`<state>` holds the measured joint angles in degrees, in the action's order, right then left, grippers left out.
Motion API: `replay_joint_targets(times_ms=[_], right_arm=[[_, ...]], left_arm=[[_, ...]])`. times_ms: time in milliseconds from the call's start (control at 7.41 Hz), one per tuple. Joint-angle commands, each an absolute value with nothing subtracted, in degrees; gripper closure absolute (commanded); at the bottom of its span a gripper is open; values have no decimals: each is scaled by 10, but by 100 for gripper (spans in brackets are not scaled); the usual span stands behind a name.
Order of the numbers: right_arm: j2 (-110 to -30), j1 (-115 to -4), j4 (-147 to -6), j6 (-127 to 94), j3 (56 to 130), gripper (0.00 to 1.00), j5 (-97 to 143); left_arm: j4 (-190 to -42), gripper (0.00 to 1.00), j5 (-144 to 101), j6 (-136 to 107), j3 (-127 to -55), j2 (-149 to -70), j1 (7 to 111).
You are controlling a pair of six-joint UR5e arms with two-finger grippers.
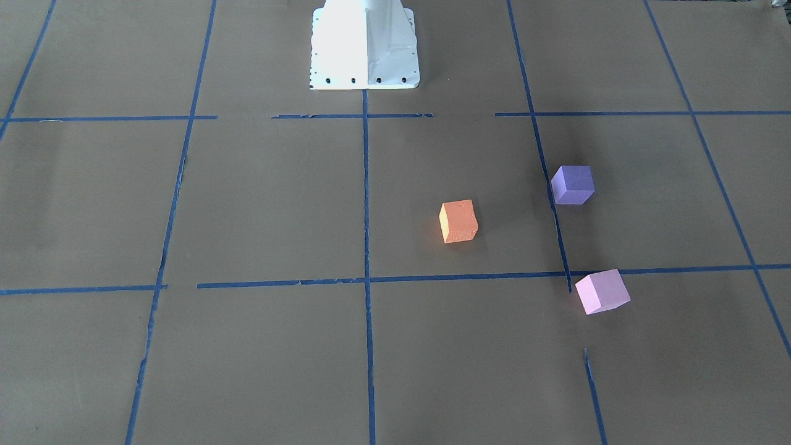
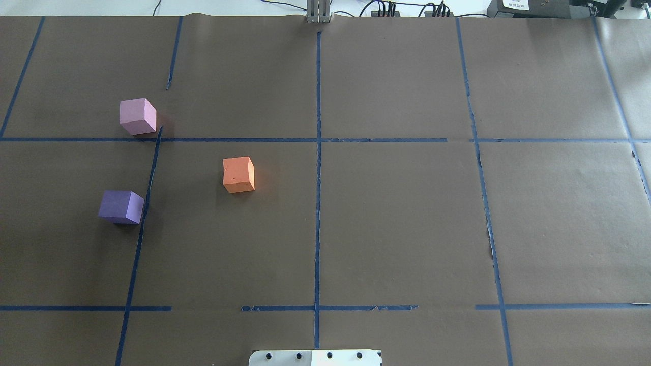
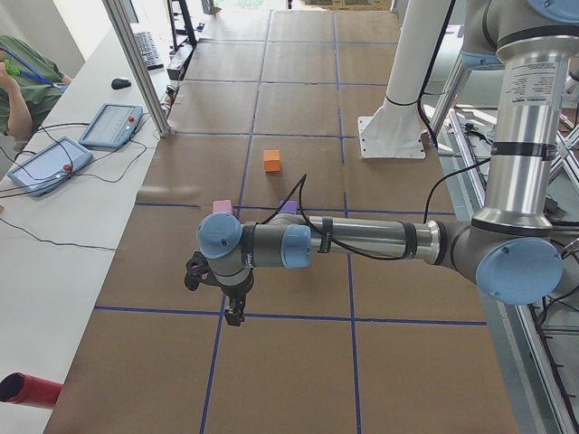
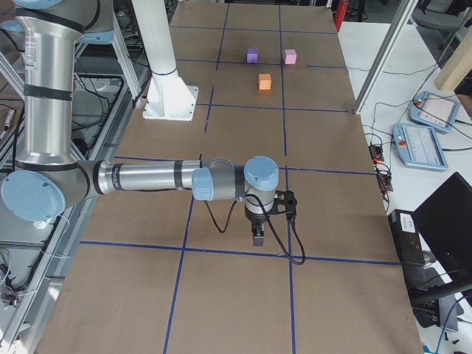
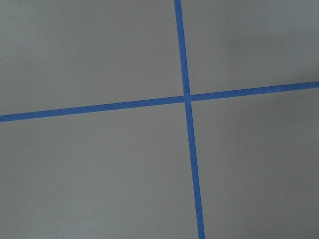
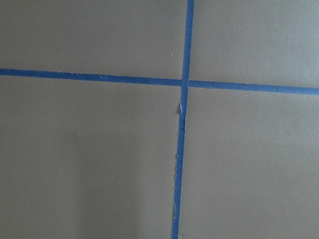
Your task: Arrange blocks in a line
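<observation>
1. the orange foam-like cube (image 2: 238, 174) sits flat on the brown paper-covered table (image 2: 407, 213), in the robot's left half, inside one square of the blue tape lines (image 2: 318, 203).
2. the dark violet-purple foam-like cube (image 2: 121, 206) lies further to the robot's left and a little nearer the robot. its right edge is at a tape line that runs away from the robot.
3. the light pink-lilac foam-like cube (image 2: 137, 116) is the farthest from the robot, just beyond a cross line and beside a tape junction.
4. the three cubes are well apart and form a triangle, not a row. nothing touches them.
5. the left gripper (image 3: 233, 312) hangs pointing down from a level, outstretched arm, above the paper near a tape line, towards the table's left end and well apart from the cubes. i cannot tell whether its fingers are spread or pressed together.
6. the right gripper (image 4: 257, 237) hangs the same way over the table's right end, far from the cubes. its finger state cannot be told either.
7. both wrist views show only brown paper and a tape crossing.
8. the white base plate (image 1: 364, 43) stands at the robot's edge of the table on the centre line.
9. an operator in a green shirt (image 3: 23, 77) sits at the side bench.
</observation>
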<state>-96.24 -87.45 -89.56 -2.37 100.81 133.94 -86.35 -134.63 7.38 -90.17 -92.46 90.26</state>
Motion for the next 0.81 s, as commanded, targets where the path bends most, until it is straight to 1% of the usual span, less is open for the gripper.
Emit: replay_joint_targets(times_ms=[0, 135, 405, 540, 675], right_arm=[[-962, -875, -896, -24, 1008, 0, 1339], [-962, -875, -896, -24, 1008, 0, 1339], [-962, -875, -896, -24, 1008, 0, 1339], [-962, -875, -896, -24, 1008, 0, 1339], [-962, -875, -896, -24, 1008, 0, 1339]], left_arm=[[-864, 0, -1346, 74, -902, -925, 903], [-865, 0, -1346, 74, -903, -926, 903], [-865, 0, -1346, 47, -905, -971, 900], [-865, 0, -1344, -3, -931, -992, 887], [-864, 0, -1345, -28, -973, -995, 853]])
